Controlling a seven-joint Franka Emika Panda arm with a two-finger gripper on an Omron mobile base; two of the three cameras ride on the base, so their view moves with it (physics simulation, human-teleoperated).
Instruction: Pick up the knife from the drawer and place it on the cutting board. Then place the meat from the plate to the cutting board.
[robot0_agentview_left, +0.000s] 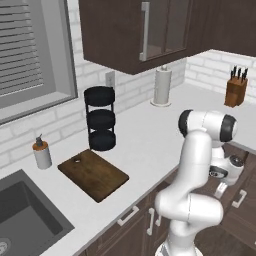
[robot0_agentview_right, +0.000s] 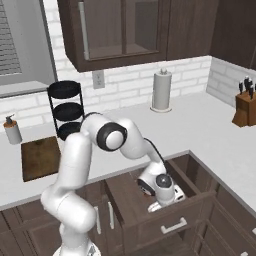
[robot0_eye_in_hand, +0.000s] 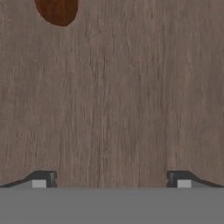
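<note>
Hand (robot0_eye_in_hand: 111, 179) is lowered into the open drawer (robot0_agentview_right: 150, 200), fingers spread wide, nothing pinched. Orange knife (robot0_eye_in_hand: 57, 11) handle is seen upper left of hand view. Board (robot0_agentview_left: 93, 173) lies lower left on surface (robot0_agentview_left: 150, 135).

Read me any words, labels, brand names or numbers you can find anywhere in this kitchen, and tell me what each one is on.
No readable text in these views.
Soap dispenser: no label visible.
Paper towel roll: plain white, no print.
Knife block: no markings.
Cutting board: bare wood grain.
Drawer floor, seen beyond the open end effector: only wood grain and an orange-brown shape at the top edge.
</note>
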